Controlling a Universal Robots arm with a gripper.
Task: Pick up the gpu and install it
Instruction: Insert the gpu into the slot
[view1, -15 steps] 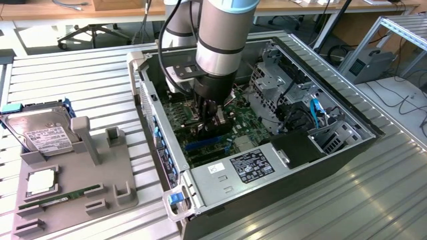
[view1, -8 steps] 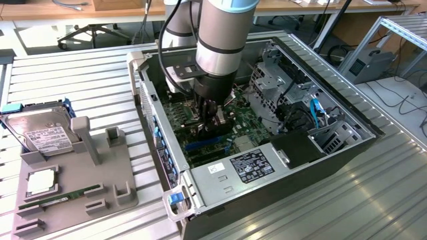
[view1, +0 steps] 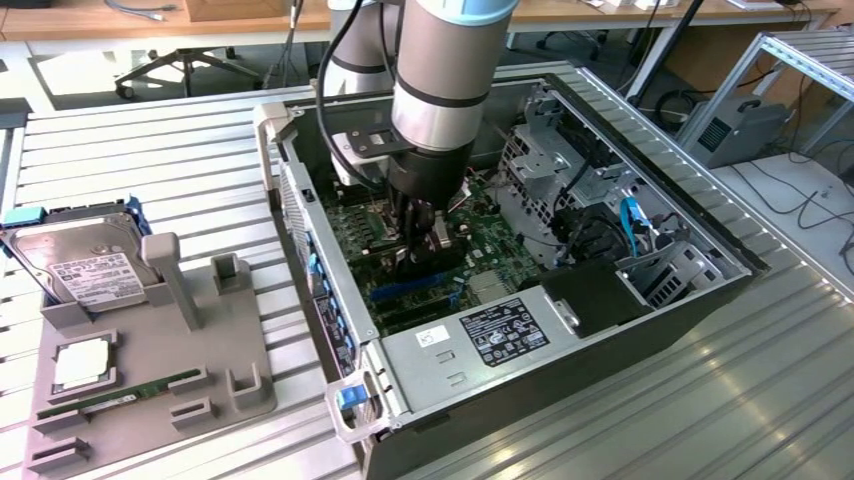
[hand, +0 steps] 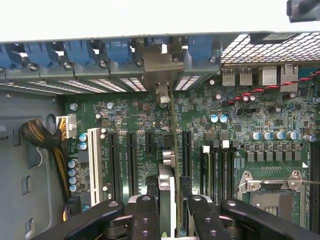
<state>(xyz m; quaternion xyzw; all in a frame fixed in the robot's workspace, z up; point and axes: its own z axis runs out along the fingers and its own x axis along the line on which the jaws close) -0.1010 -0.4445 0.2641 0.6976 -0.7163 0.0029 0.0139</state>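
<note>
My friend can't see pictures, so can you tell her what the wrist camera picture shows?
The gripper holds the gpu on edge between its black jaws, above the green motherboard inside an open computer case. Long black slots run along the board, and blue clips line the case's edge.

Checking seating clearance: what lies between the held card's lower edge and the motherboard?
In the wrist view, the slim black gpu, edge-on between the jaws, stands over the green motherboard and its black slots; nothing else intervenes.
</note>
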